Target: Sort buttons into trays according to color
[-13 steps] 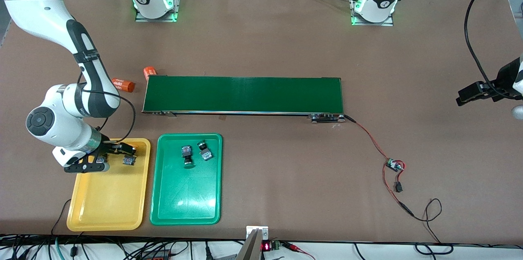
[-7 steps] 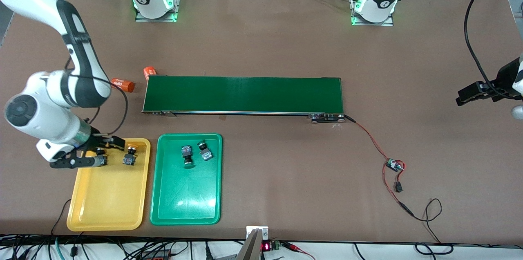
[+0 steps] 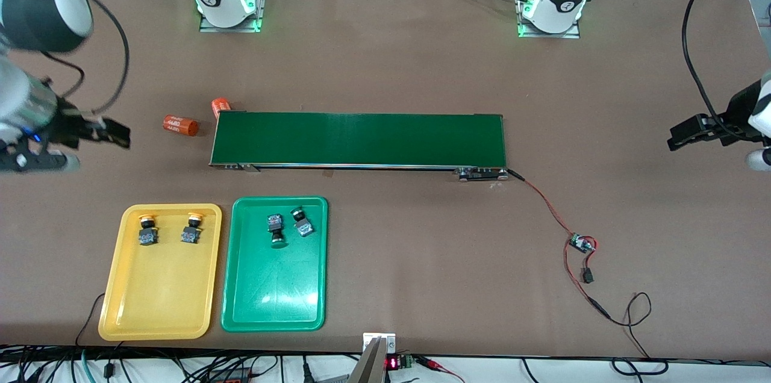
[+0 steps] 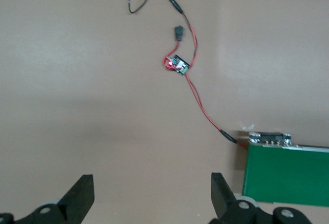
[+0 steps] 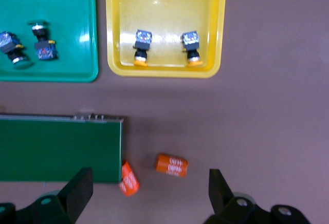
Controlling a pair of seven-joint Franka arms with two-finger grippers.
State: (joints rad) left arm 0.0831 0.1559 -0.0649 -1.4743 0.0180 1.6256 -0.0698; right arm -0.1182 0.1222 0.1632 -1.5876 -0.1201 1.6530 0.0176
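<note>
Already sorted, it seems: two yellow buttons (image 3: 167,230) in yellow tray (image 3: 156,311), two green buttons (image 3: 288,225) in green tray (image 3: 274,311). Right gripper (image 3: 60,145) over bare table near orange cylinder (image 3: 181,125), jaws wide, empty; trays lie toward camera from it. Left gripper (image 3: 711,142) waits at own end, open, empty.

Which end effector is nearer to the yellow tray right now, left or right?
Right. The right end effector hangs open over bare table at the right arm's end, beside the yellow tray. The left end effector waits open at the left arm's end, past the conveyor belt.
</note>
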